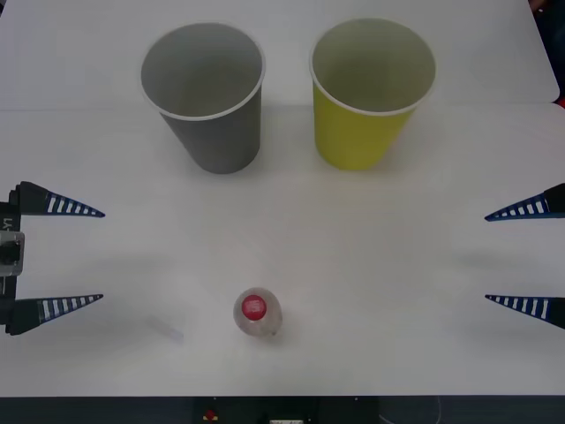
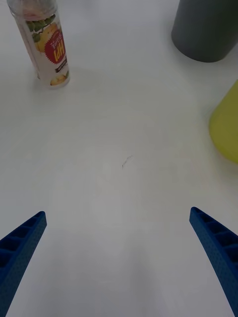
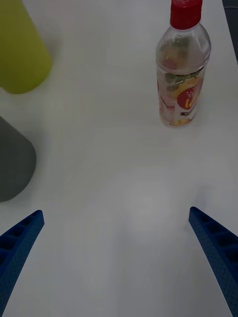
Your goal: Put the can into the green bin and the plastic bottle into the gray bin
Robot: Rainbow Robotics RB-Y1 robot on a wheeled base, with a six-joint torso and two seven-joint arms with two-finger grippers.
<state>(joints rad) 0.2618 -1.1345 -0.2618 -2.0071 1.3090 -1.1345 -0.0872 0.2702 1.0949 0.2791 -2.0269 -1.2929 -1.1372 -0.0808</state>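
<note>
The gray bin (image 1: pixel 221 132) stands upright at the back left of centre, and the green bin (image 1: pixel 357 132) stands upright beside it to the right. The plastic bottle (image 1: pixel 256 314), clear with a red cap, stands upright near the table's front edge, about midway between the arms. My left gripper (image 1: pixel 101 256) is open at the left edge, well away from the bottle. My right gripper (image 1: pixel 487 258) is open at the right edge, also far from it. From the left wrist I see the bottle (image 3: pixel 182 74) ahead of the open fingers. The can is out of view.
The white table (image 1: pixel 371 353) spreads wide between the bottle and both grippers. Its front edge runs just below the bottle. The right wrist view has the bottle (image 2: pixel 47 49), the gray bin (image 2: pixel 206 29) and the green bin (image 2: pixel 225 129) ahead of the open gripper (image 2: pixel 118 212).
</note>
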